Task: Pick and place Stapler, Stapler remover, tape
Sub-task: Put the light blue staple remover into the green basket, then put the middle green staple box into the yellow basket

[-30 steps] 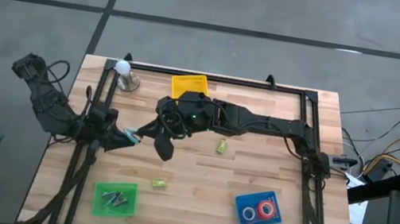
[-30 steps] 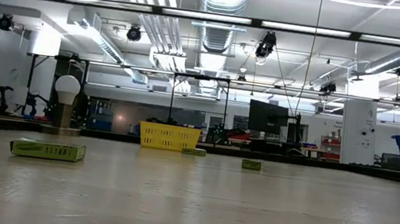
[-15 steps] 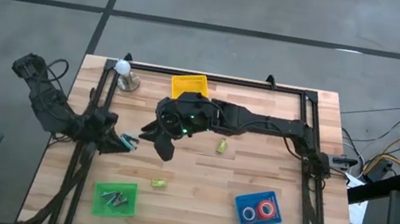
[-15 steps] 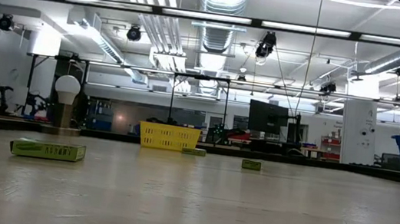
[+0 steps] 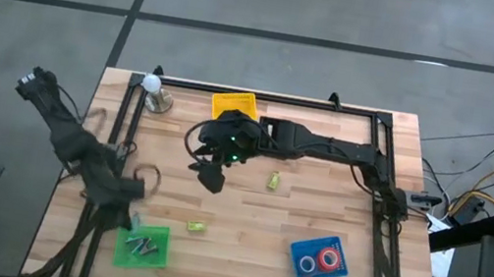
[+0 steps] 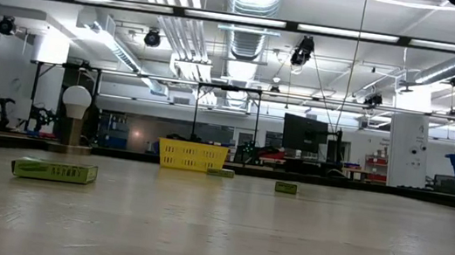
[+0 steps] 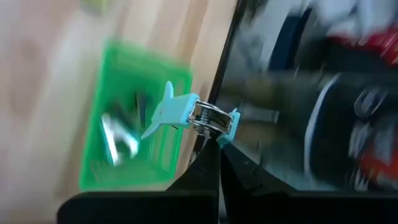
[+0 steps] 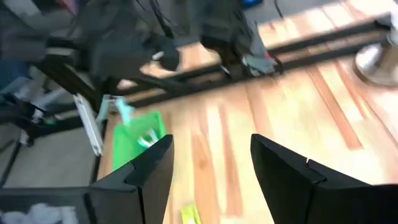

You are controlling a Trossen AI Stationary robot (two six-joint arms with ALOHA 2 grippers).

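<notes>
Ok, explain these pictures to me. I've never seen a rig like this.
This is a robot with two dark arms working at a wooden table. One camera looks straight down on it, one sits at table-top level, and one rides on each wrist.

The left gripper is shut on a pale blue staple remover and hangs beside a green tray of metal pieces. The right gripper hovers over mid-table, open and empty.

A yellow basket, a blue tray with tape rolls, a light bulb on a stand and three small green items also sit on the table.
</notes>
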